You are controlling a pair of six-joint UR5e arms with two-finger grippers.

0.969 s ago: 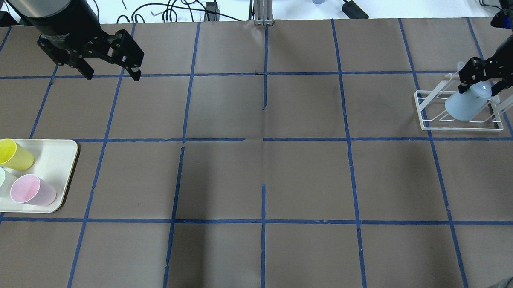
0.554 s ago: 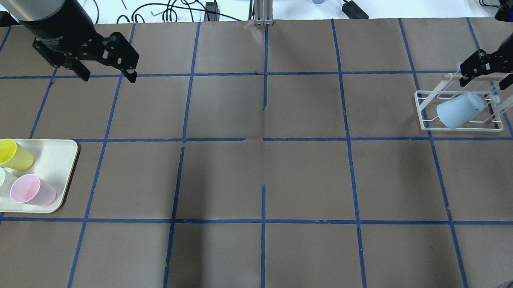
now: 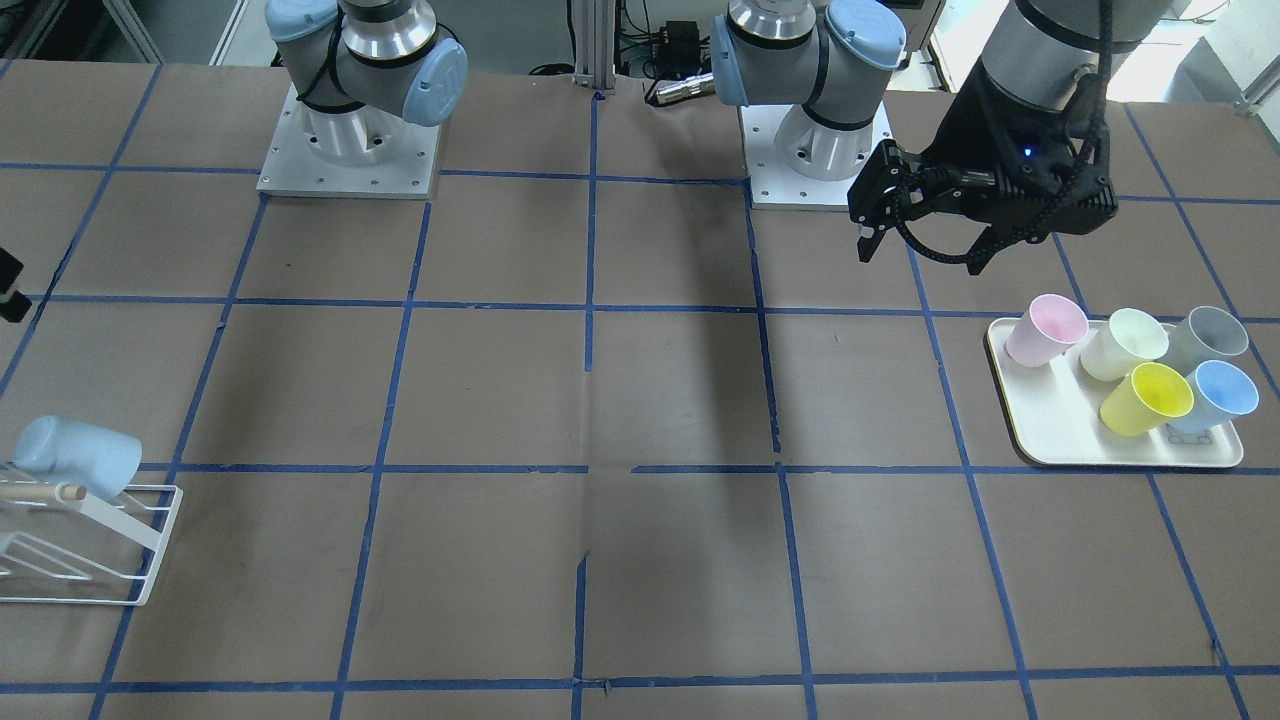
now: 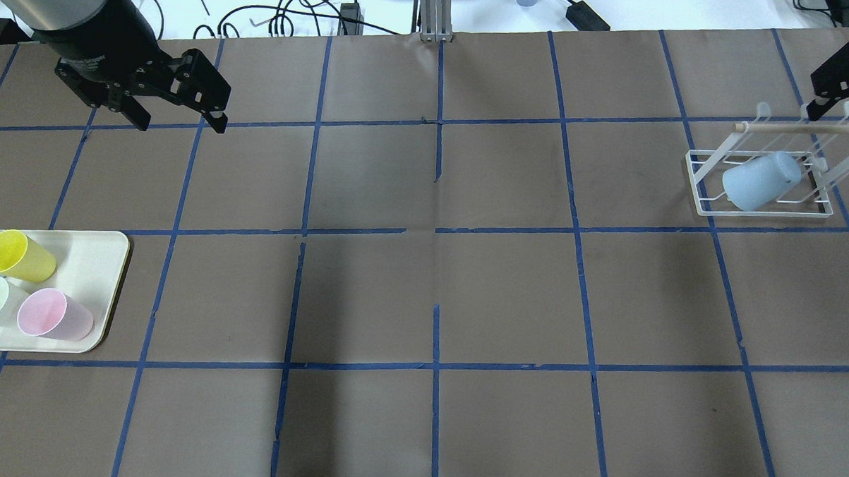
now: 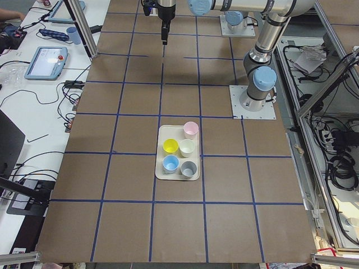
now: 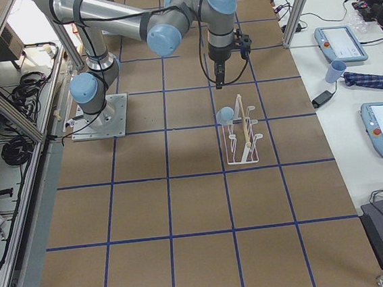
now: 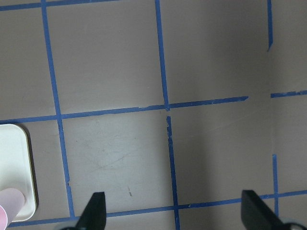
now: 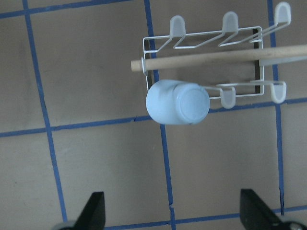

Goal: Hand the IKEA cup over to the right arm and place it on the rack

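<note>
**Table** (image 4: 422, 302): brown paper with a blue tape grid. Unchanged.

**Right arm** (image 6: 111, 15): a second ago it was low over the rack. It has since lifted and drawn back to the far right edge.

**Right gripper** (image 8: 173, 211): was clamped on the cup. Now its jaws are spread wide and hold nothing, well above the rack.

**Left gripper** (image 4: 181, 117): fingers wide apart and empty, hovering at far left. It has barely moved.

**Tray** (image 4: 92, 262): near left, with the spare cups on it. Untouched.

**Rack** (image 8: 229, 21): far right, in the same place.

**IKEA cup** (image 4: 760, 181): released and settled slightly lower. It sits tilted over a prong at the rack's left end, just under the wooden rod (image 8: 216, 57), with nothing gripping it.

**Status**: handover and placement look complete. Only arm retreat seems to remain, if the cup keeps its seat.
</note>
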